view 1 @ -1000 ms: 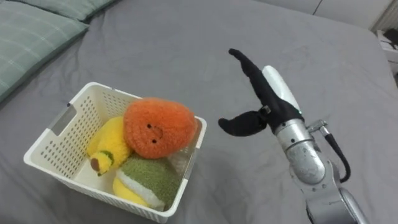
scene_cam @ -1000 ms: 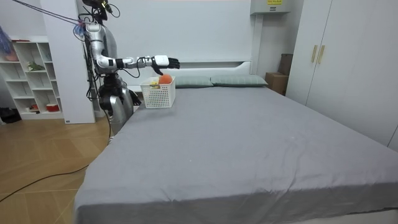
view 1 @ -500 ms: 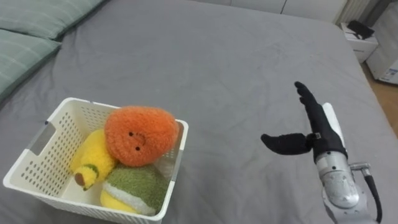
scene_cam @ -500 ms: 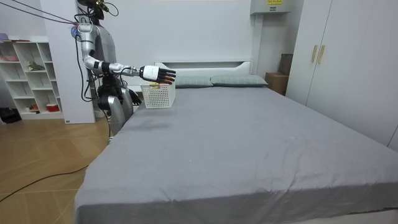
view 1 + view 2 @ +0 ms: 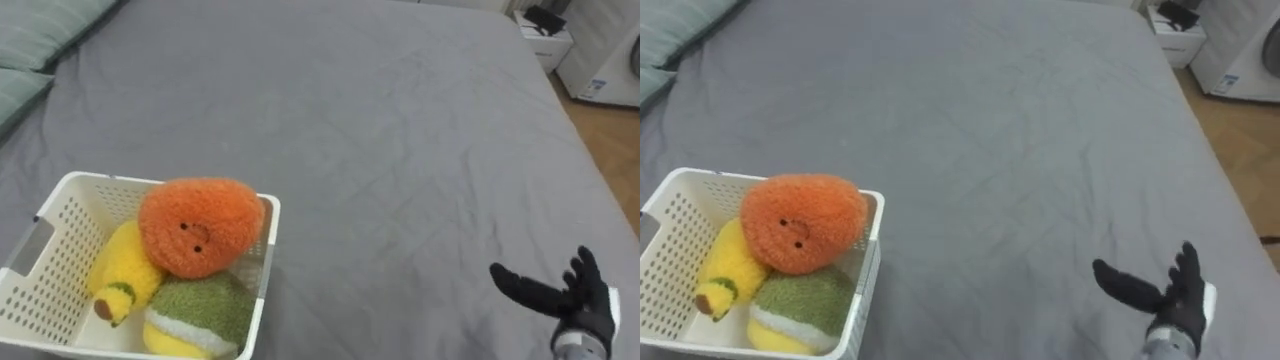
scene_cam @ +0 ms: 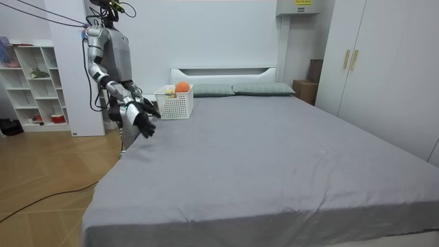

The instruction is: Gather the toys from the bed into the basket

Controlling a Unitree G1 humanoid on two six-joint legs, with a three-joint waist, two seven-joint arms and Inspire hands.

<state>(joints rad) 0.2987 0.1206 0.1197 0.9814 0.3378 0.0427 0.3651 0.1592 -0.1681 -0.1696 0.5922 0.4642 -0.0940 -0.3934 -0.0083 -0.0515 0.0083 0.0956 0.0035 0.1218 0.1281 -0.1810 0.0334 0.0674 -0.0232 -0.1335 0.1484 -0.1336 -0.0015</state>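
Across the grey bed, the orange plush, banana plush and green plush are packed in the white basket. The right hand is held well apart, fingers spread and empty. Collection is judged complete, and the hand is best kept clear of the rim.

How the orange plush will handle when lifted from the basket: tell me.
Probably soft and squashy: the orange plush looks fuzzy and stuffed. Likely light for its bulk. Rounded and perched atop the yellow plush and green plush in the basket, it may roll off if nudged.
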